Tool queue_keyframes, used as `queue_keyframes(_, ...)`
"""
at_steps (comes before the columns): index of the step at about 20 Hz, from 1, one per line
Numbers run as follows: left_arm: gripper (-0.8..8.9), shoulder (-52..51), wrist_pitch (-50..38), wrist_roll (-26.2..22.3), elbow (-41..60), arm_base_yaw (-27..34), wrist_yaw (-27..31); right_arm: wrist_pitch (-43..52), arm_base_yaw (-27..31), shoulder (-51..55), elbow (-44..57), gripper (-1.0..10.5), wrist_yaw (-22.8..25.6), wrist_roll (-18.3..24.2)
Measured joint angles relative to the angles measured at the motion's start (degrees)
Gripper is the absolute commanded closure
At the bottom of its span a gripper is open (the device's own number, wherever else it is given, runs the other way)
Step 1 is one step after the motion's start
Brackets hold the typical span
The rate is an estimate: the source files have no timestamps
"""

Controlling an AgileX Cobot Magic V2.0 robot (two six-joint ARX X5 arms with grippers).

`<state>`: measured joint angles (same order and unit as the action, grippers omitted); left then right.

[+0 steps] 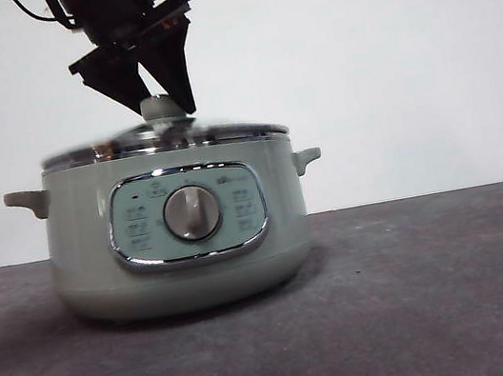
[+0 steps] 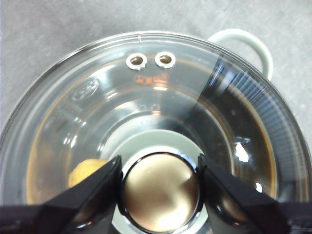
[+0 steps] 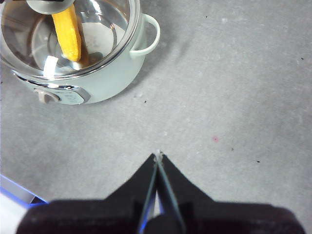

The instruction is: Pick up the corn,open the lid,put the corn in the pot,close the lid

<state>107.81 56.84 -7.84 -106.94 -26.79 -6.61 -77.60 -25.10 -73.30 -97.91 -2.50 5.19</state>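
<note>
Left gripper (image 2: 160, 178) has its two jaws closed on the knob (image 1: 161, 107) of the lid (image 1: 163, 141), above the pot (image 1: 78, 246) on the grey table (image 1: 443, 291). That glass cover sits on the rim. Inside lies the corn (image 3: 68, 30), seen through the glass. Right gripper (image 3: 157, 158) hovers well apart over the table, jaws pressed together, empty.

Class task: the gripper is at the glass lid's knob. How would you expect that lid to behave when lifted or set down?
The lid looks rigid: glass dome, steel rim, so likely fragile if dropped. Held only by its knob between the left gripper jaws, it may tilt or swing. The shiny knob top could be slippery.
</note>
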Motion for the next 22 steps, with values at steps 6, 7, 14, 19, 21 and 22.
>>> queue_keyframes(6, 7.40, 0.50, -0.17, 0.07, -0.35, 0.00, -0.07, 0.04, 0.00, 0.00, 0.00, 9.6, -1.22, 0.37)
queue_keyframes(7, 5.78, 0.50, 0.00, 0.20, -0.42, 0.00, -0.07, 0.33, 0.00, 0.00, 0.02, 9.6, -1.90, 0.44)
queue_keyframes(14, 1.04, -0.35, 0.11, 1.90, -0.46, -0.09, -1.07, 1.03, 0.00, 0.02, 0.02, 9.6, -3.10, 0.85)
queue_keyframes(19, 3.55, -13.79, 3.39, 3.56, -0.55, -0.13, -1.09, 1.01, 0.00, 0.02, 0.02, 9.6, -3.10, 0.85)
queue_keyframes(21, 7.69, -19.78, 8.07, 3.98, -0.66, -0.13, -1.11, 0.98, 0.00, 0.02, 0.02, 9.6, -3.08, 0.85)
queue_keyframes(22, 8.15, -22.29, 10.34, 3.98, -0.66, -0.13, -1.11, 0.98, 0.00, 0.02, 0.02, 9.6, -3.08, 0.83)
